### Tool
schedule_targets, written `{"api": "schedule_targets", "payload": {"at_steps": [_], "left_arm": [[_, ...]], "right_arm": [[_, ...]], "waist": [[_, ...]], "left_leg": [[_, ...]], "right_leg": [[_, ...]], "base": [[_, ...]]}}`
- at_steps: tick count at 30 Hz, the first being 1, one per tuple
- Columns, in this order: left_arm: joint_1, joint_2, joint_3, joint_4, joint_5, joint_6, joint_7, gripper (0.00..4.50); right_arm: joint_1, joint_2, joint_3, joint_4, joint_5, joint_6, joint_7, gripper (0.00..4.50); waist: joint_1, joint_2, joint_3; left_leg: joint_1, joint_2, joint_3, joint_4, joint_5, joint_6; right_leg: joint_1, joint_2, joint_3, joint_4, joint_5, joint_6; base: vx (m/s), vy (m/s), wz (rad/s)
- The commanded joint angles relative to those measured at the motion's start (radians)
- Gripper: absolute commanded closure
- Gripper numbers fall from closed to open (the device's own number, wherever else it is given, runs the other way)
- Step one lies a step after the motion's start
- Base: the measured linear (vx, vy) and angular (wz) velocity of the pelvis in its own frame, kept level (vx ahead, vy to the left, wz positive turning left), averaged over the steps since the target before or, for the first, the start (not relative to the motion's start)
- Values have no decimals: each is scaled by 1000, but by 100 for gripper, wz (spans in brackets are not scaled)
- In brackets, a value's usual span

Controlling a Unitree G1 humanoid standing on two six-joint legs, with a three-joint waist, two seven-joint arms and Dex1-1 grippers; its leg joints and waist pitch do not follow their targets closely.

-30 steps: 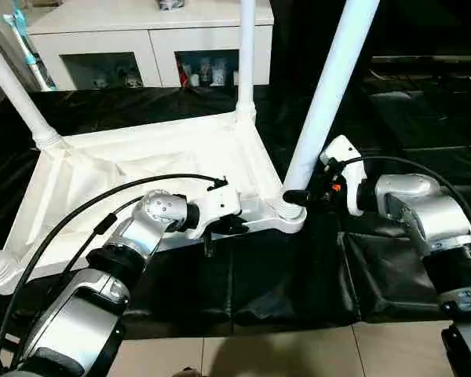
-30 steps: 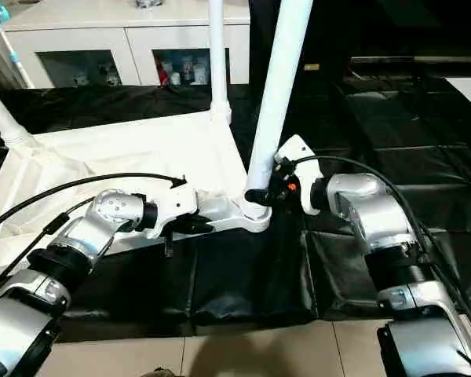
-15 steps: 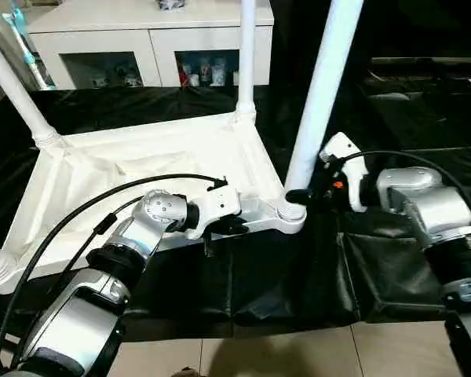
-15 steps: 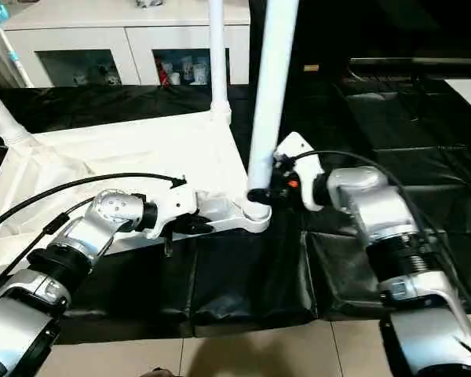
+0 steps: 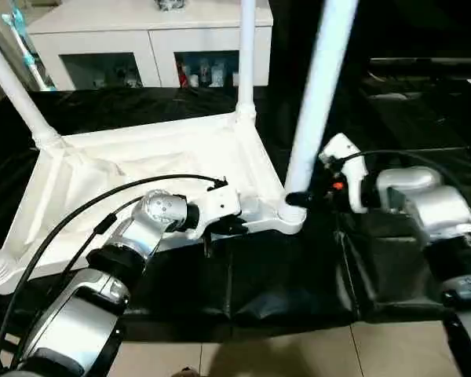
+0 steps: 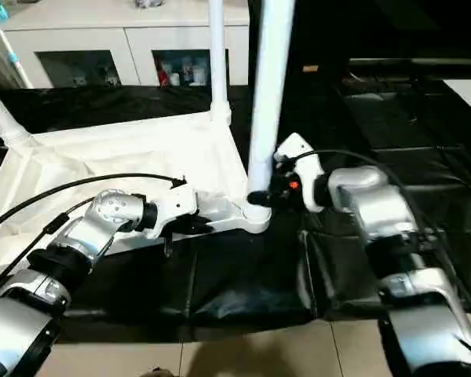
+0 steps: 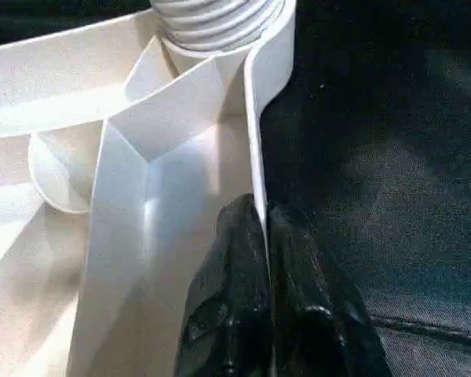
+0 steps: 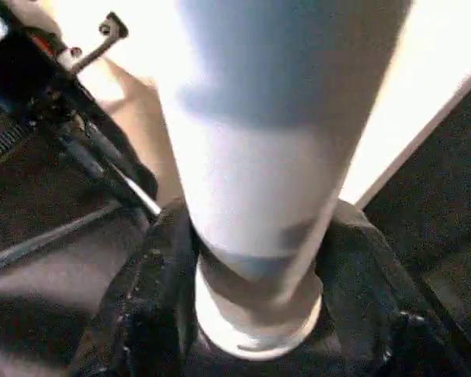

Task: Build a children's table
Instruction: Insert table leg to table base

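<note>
a work table (image 5: 392,118) draped in wrinkled black sheeting spans the scene. at its near edge, pale beige floor tiles (image 5: 298,353) show dark grout lines. at the far left stands a white cabinet (image 5: 153,35) with glass doors, small objects faintly visible inside. the far right lies in darkness.

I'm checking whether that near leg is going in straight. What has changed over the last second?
The near leg, gripped low by the right tool, shifted to leaning slightly less to the right in its corner socket. The left tool stays clamped on the tabletop rim. The tabletop and the other legs stayed put.
</note>
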Motion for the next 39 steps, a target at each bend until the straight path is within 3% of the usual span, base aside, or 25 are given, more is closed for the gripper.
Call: {"api": "schedule_targets", "payload": {"at_steps": [1,5,9,14,19,24,25,28,31,32,35,39], "left_arm": [[3,-7,-26,-9,21,-5,-16,450],[6,-6,-25,-13,20,-3,-15,450],[9,-3,-23,-18,19,0,-14,450],[12,-1,-21,-22,18,2,-12,450],[11,-1,-20,-20,18,2,-10,450],[4,-3,-20,-10,20,-3,-6,450],[3,-3,-20,-8,21,-4,-6,450],[0,-3,-21,-4,22,-7,-7,450],[-3,-3,-21,-2,22,-7,-8,450],[-3,-2,-21,-1,22,-8,-8,450],[-8,-3,-20,3,23,-8,-5,450],[-6,-3,-20,1,22,-7,-5,450]], "right_arm": [[-9,29,33,39,-14,1,-3,262],[-26,45,38,80,-29,-16,-12,262],[-37,57,6,114,-16,-23,-27,262],[-11,45,-21,99,0,-23,-29,262],[50,38,-65,65,18,-44,-57,262],[120,61,-141,14,61,-73,-129,263],[138,68,-156,0,70,-74,-142,263],[178,85,-178,-31,81,-89,-175,263],[225,103,-184,-63,85,-110,-208,263],[242,107,-177,-71,78,-123,-217,263],[320,136,-149,-124,45,-174,-262,263],[361,173,-170,-162,63,-183,-300,264]], "waist": [[-2,-25,-75],[-4,-22,-73],[-5,-25,-72],[-3,-25,-77],[-1,-23,-77],[-1,-8,-76],[-2,-11,-75],[-1,-5,-75],[-2,-6,-75],[-1,0,-75],[-2,0,-74],[-7,3,-70]], "left_leg": [[11,51,-10,-62,-65,98],[12,51,-10,-64,-91,81],[14,51,-10,-67,-104,65],[14,51,-10,-63,-75,80],[14,52,-10,-64,-79,88],[15,51,-13,-66,-110,66],[14,51,-12,-67,-114,66],[15,52,-14,-69,-125,57],[16,52,-14,-71,-132,51],[16,52,-15,-71,-135,49],[15,52,-16,-73,-140,46],[16,51,-17,-79,-181,37]], "right_leg": [[63,-58,40,-52,-35,-282],[62,-59,40,-55,-71,-275],[61,-59,41,-56,-78,-273],[63,-59,42,-49,-9,-284],[64,-59,40,-50,2,-287],[64,-59,40,-54,-26,-281],[64,-58,40,-57,-26,-279],[64,-58,39,-56,-22,-278],[63,-58,40,-57,-12,-276],[63,-59,40,-56,-13,-277],[64,-60,41,-60,-21,-265],[63,-60,40,-67,-83,-254]], "base": [[0,0,0],[0,0,0],[0,0,0],[0,0,0],[0,0,0],[0,0,0],[0,0,0],[0,0,0],[0,0,0],[0,0,0],[0,0,0],[0,0,0]]}}
